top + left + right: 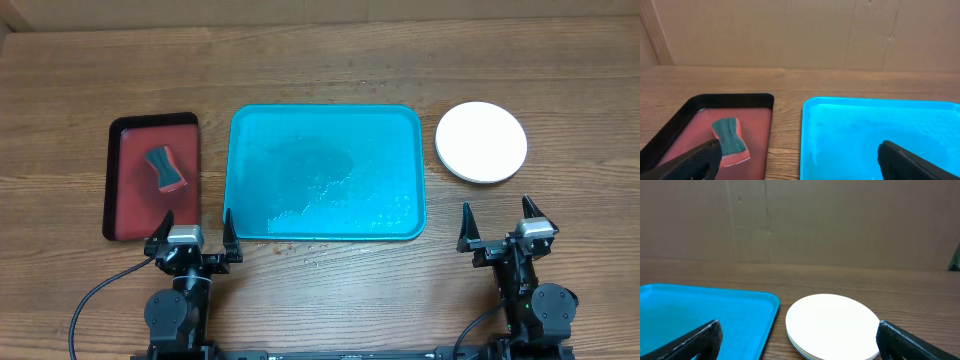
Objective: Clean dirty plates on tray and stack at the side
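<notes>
Overhead, we see the tray [300,130] mid-table, wet-looking; plates [481,141] stacked just right of it, white on top; sponge [166,170] in red tray [130,195] at left; left gripper [197,222] and right gripper [497,212] gape wide, holding nothing.

Plates [481,142] right of tray [327,170], apart

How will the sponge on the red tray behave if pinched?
The sponge is probably soft and light: foam body under a green scrub layer, so it should squash first. Its narrow waist likely suits a pinch. It may be damp and drip; the teal tray looks wet.
</notes>
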### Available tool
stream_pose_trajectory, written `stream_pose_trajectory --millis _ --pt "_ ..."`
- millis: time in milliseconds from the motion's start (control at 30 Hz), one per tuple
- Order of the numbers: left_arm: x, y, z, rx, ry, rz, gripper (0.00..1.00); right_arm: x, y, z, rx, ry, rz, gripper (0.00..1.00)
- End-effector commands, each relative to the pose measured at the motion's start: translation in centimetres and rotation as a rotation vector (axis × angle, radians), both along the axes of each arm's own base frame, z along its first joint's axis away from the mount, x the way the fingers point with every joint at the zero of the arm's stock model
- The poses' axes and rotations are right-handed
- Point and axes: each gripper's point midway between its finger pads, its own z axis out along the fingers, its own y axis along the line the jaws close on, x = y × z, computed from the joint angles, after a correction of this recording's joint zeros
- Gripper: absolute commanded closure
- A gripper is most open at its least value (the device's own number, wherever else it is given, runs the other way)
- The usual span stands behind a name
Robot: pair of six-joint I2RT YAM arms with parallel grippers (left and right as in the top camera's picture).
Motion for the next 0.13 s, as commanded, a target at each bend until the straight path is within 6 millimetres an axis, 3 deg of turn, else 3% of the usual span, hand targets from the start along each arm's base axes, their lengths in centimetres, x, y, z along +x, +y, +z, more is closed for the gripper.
stream_pose_trajectory --millis 0,100 --pt "-0.02 0.12 0.00 0.027 -0.004 0.005 0.00 0.00 0.03 -0.14 0.003 -0.005 0.000 0.00" --pt "-0.02 0.12 -0.01 0.027 -0.004 0.005 0.00 0.00 0.03 -0.14 0.003 -0.005 0.000 0.00"
